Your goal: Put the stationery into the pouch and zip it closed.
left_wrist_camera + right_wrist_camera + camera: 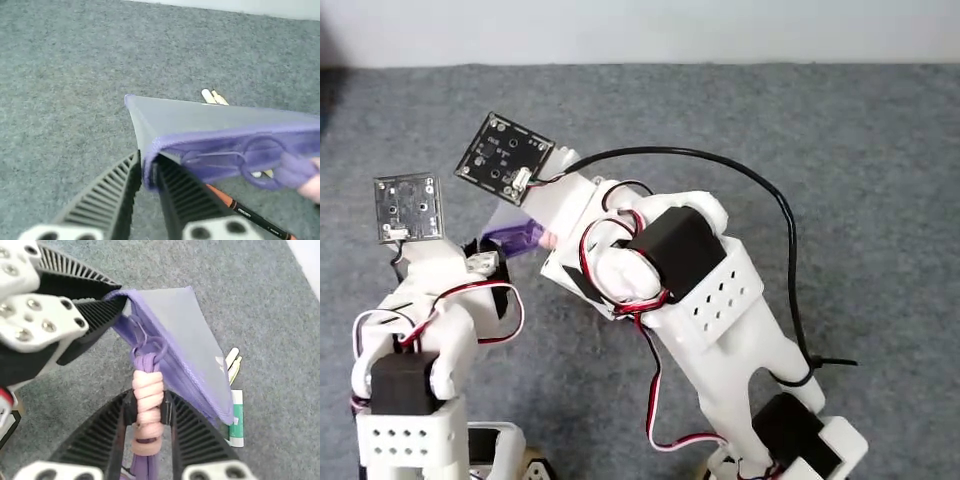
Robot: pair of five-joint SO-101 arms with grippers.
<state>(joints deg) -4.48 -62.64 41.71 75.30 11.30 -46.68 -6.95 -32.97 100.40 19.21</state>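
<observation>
From the high view, my left arm [420, 330] stands at 8 o'clock and my right arm [700, 300] slants in from 5 o'clock toward 10; between their wrists, at about 9 o'clock on the grey carpet-like table cover [840, 150], I see a bit of the purple translucent plastic pouch [510, 236], its long axis roughly 9-to-3.

In the left wrist view, the left gripper [148, 175] is clenched on one end corner of the pouch, ribbed jaws pinching the purple edge band; the zip band runs away from the jaws to the round purple ring pull [260, 155]; an orange and black pencil [240, 210] lies on the cover under the pouch and two pale cream sticks [212, 96] lie just beyond its far edge.

In the right wrist view, the right gripper [148, 406] is grasping the pink knotted cord [147, 390] tied to the ring pull; the left gripper sits just beyond the ring, so the slider is near the left-held end; a green and white stick-shaped item [236, 420] lies beside the pouch's far corner.

I judge that the stationery is outside; I cannot tell if the zip is open. The next move turns on the zip line running from the left gripper's corner away toward the far corner; the right gripper, on the cord, is the one to travel it.
</observation>
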